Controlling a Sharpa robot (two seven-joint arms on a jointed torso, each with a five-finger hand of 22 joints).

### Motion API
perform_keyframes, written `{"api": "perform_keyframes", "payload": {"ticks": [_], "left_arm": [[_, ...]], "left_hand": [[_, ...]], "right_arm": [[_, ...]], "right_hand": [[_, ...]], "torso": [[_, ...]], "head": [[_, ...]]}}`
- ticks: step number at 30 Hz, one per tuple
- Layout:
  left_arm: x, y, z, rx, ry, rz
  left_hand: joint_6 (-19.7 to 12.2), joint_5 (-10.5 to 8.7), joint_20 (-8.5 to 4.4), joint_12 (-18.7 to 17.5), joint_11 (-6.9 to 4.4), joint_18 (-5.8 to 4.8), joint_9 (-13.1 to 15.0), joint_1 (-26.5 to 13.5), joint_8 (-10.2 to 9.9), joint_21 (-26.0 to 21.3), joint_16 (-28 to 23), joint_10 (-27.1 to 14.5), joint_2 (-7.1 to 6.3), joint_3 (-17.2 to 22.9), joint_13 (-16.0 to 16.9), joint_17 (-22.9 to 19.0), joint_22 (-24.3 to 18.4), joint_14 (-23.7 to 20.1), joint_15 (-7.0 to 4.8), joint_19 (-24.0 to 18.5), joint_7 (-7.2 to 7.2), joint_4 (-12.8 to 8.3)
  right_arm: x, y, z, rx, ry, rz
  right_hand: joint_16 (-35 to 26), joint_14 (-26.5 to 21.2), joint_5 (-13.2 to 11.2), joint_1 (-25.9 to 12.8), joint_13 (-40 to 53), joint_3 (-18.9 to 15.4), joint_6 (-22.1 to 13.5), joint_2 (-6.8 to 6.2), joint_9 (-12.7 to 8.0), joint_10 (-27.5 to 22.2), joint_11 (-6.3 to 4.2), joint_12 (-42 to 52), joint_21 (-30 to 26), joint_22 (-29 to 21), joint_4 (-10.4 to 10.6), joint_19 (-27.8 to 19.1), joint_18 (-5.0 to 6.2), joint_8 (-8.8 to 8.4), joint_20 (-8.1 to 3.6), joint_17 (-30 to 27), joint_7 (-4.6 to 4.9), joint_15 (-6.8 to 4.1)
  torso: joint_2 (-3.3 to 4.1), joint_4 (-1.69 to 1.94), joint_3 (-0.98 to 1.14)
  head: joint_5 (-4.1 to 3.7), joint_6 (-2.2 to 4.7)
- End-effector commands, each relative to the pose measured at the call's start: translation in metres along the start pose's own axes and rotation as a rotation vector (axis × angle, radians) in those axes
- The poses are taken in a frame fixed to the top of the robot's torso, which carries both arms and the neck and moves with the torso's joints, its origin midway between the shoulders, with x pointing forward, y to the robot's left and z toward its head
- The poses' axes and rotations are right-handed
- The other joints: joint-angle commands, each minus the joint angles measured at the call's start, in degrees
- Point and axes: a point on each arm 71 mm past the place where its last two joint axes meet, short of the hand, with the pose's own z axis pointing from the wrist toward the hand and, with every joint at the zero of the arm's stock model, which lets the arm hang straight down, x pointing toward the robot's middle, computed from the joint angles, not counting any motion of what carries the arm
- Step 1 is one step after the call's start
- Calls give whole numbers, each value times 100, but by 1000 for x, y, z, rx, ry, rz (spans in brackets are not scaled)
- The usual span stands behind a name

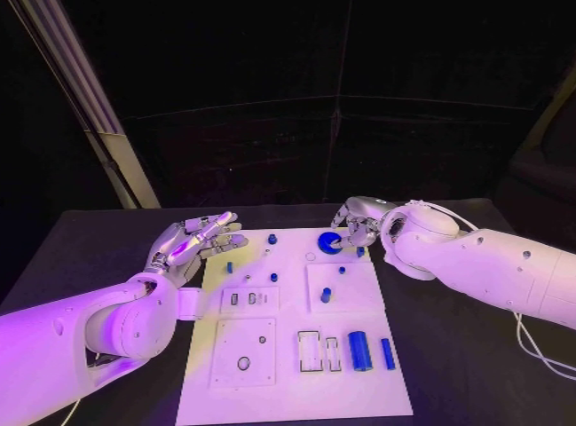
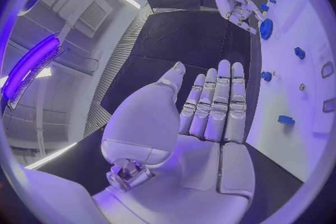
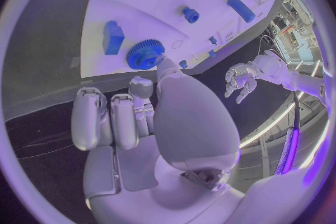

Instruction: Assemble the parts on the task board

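Here the blue gear (image 1: 327,240) sits at the task board's (image 1: 288,390) far edge, the right hand (image 1: 356,222) touching it with one fingertip; it may skid off. Left hand (image 1: 192,241) hovers open.

A matte black table (image 1: 96,240) carries everything. Beyond the table's far left corner, a pale slanted metal post (image 1: 102,133) rises toward the top left. Behind the table hangs a dark curtain backdrop (image 1: 339,98).
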Motion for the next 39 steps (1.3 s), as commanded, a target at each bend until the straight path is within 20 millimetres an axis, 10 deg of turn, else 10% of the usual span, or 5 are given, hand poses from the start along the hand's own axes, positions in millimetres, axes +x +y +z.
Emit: {"api": "perform_keyframes", "payload": {"ticks": [1,39], "left_arm": [[2,-1,1,5,14,-12],[1,0,2,2,14,-12]], "left_hand": [[30,11,22,-25,18,82,-1,6,-34,-39,-23,4,55,18,-7,8,-6,-9,3,4,22,-23],[34,11,21,-26,14,83,-1,14,-34,-46,-28,9,60,26,-7,13,-6,-3,0,11,18,-36]], "right_arm": [[2,1,1,6,34,-31],[6,12,9,-27,24,-130]], "right_hand": [[50,328,152,61,258,-8,56,10,3,79,7,256,47,110,-49,75,-118,30,-8,105,5,28],[164,351,150,207,1221,42,291,161,8,359,-15,1209,161,359,-263,173,-161,166,-9,354,-28,19]], "torso": [[-2,1,0],[-3,1,-3]], "head": [[0,-9],[-25,-74]]}}
